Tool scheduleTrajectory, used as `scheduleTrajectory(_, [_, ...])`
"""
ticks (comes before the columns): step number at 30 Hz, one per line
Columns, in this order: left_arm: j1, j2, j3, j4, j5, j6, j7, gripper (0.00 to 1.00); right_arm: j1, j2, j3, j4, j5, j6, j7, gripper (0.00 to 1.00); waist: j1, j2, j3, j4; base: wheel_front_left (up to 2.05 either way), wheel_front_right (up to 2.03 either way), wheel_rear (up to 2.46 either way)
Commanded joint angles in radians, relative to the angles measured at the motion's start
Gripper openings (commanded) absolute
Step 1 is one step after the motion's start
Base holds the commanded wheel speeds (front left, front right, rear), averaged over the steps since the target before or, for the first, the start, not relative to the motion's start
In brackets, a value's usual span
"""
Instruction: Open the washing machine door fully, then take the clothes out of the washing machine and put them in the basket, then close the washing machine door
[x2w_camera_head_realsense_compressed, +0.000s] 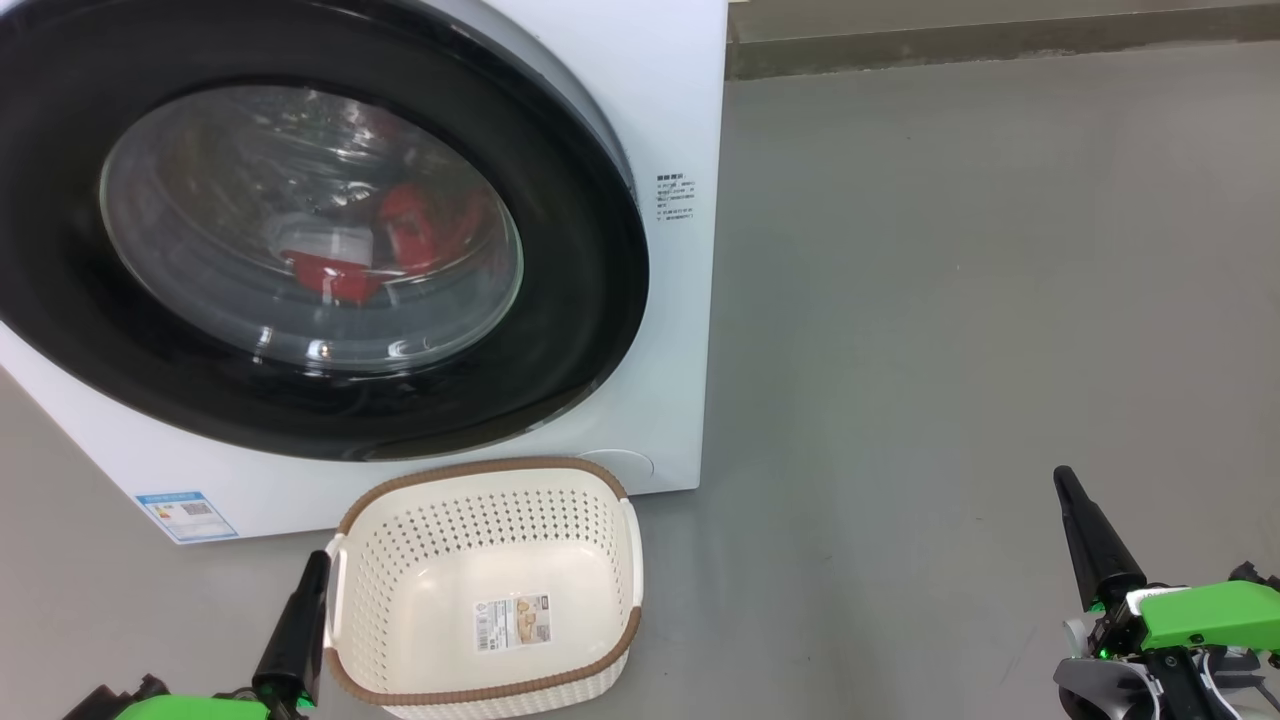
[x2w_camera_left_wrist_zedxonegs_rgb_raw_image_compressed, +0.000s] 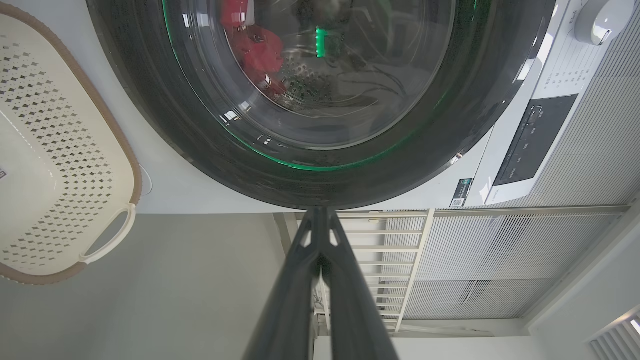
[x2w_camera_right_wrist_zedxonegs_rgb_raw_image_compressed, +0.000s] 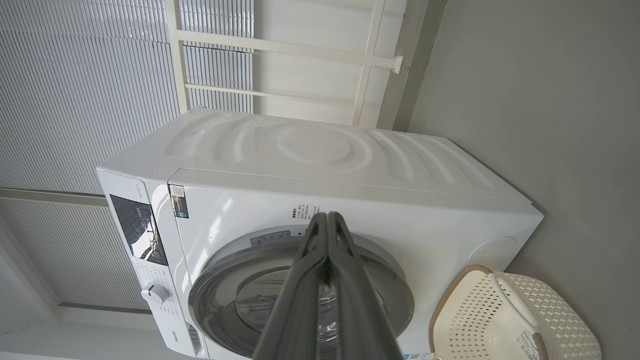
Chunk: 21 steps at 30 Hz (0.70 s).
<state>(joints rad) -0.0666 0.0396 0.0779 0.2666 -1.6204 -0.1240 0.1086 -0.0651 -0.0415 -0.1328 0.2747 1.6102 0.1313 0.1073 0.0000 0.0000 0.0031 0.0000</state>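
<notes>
The white washing machine (x2w_camera_head_realsense_compressed: 660, 90) fills the head view's upper left, and its round black-rimmed door (x2w_camera_head_realsense_compressed: 560, 330) is closed against the front. Red clothes (x2w_camera_head_realsense_compressed: 410, 225) show through the door's glass; they also appear in the left wrist view (x2w_camera_left_wrist_zedxonegs_rgb_raw_image_compressed: 260, 50). In front of the machine the cream basket (x2w_camera_head_realsense_compressed: 480, 520) sits on the floor, empty but for a sticker. My left gripper (x2w_camera_head_realsense_compressed: 318, 560) is shut, low at the basket's left rim. My right gripper (x2w_camera_head_realsense_compressed: 1063, 478) is shut too, far right over bare floor. Each wrist view shows its own fingers pressed together: left (x2w_camera_left_wrist_zedxonegs_rgb_raw_image_compressed: 320, 212), right (x2w_camera_right_wrist_zedxonegs_rgb_raw_image_compressed: 327, 216).
Grey floor (x2w_camera_head_realsense_compressed: 950, 300) spreads to the right of the machine. A skirting edge (x2w_camera_head_realsense_compressed: 1000, 40) runs along the back. The wrist views show a slatted wall (x2w_camera_left_wrist_zedxonegs_rgb_raw_image_compressed: 500, 260), a white rail frame (x2w_camera_right_wrist_zedxonegs_rgb_raw_image_compressed: 280, 47) and the machine's control panel (x2w_camera_right_wrist_zedxonegs_rgb_raw_image_compressed: 137, 227).
</notes>
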Motion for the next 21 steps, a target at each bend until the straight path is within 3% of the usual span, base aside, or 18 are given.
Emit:
scheduleTrajectory(1, [-0.041,0.011,0.035,-0.022,0.011,-0.007,0.004,0.00,-0.043,-0.009,0.019,-0.030,-0.001,-0.001,0.006,0.00,0.0000,0.0000,0.000,0.000,0.00,0.00,0.00])
scheduleTrajectory(21, [-0.041,0.011,0.035,-0.022,0.011,-0.007,0.004,0.00,-0.043,-0.009,0.019,-0.030,-0.001,-0.001,0.006,0.00,0.0000,0.0000,0.000,0.000,0.00,0.00,0.00])
